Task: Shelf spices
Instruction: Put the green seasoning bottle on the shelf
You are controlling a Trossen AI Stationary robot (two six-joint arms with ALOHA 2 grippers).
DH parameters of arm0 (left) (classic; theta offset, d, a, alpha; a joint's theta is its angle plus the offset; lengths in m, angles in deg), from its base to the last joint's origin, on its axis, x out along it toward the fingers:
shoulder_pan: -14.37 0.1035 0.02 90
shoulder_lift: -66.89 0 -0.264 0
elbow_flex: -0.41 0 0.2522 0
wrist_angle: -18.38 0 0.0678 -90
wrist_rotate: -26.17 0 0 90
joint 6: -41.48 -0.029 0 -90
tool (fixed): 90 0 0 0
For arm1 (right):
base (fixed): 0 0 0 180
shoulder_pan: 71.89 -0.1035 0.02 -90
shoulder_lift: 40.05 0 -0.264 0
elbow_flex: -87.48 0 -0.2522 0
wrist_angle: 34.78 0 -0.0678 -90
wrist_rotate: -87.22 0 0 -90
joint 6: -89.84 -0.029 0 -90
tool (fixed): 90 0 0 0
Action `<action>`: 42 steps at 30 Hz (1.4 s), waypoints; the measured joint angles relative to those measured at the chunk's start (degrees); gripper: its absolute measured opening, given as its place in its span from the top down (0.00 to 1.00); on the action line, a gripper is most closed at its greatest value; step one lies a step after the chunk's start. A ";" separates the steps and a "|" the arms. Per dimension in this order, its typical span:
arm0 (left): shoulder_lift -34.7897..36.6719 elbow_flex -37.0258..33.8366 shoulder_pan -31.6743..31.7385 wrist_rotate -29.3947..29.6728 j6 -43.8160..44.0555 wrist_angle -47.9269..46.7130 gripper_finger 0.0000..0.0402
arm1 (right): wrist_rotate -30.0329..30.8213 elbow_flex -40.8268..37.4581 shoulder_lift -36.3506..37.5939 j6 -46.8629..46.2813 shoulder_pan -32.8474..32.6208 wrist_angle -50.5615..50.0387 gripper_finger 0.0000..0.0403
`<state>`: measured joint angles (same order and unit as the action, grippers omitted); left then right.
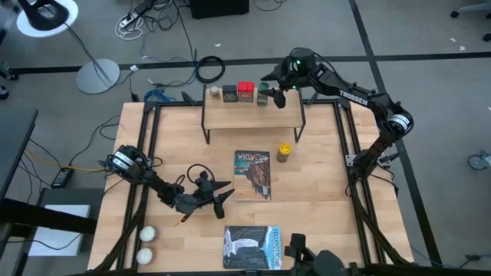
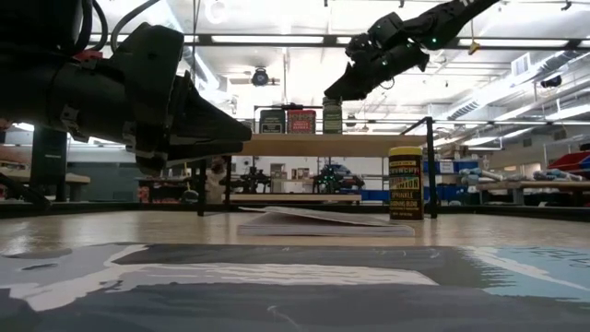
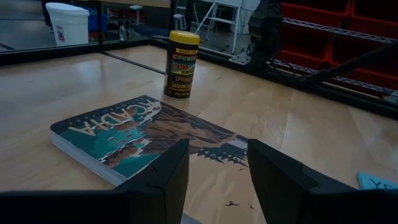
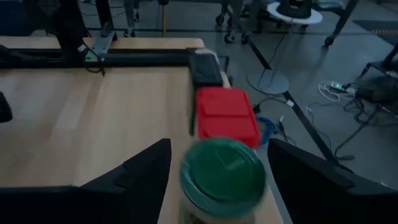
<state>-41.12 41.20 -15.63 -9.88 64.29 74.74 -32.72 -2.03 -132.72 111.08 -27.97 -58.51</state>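
The right gripper (image 1: 278,95) hung open above the green jar (image 1: 264,95), which stood on the far shelf (image 1: 253,115) beside the red tin (image 1: 245,91), dark square tin (image 1: 229,93) and tiny pale jar (image 1: 215,93). The yellow-lidded jar (image 1: 283,152) waited on the table right of a book (image 1: 253,175). The left gripper (image 1: 222,198) rested open near the book. A careless retreat could clip the green jar and topple the row.

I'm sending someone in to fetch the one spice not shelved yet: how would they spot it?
Find the low wooden shelf at the table's far edge. Just in front of its right legs, on the tabletop beside the Acadia book, stands the yellow-lidded jar. Unlike the shelved spices, it stands alone with a bright yellow cap.
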 joint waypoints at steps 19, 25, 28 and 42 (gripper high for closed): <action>-0.02 0.00 0.75 0.00 0.02 -0.96 0.58 | 3.58 9.94 0.09 2.78 -11.48 -10.62 0.59; -0.02 0.00 1.97 -0.75 0.02 -1.09 0.58 | 11.77 8.24 0.04 2.86 -15.35 -14.81 0.97; -0.02 0.00 2.51 -1.03 -0.08 -1.14 0.58 | 16.07 7.26 0.13 2.36 -15.87 -16.15 0.99; -0.02 0.01 4.17 -1.25 -0.09 -2.16 0.58 | 25.24 2.76 0.03 -0.59 -12.29 -17.19 1.00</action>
<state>-41.14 41.21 -11.45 -11.13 64.20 72.58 -7.48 0.73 -132.69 110.49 -40.26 -75.70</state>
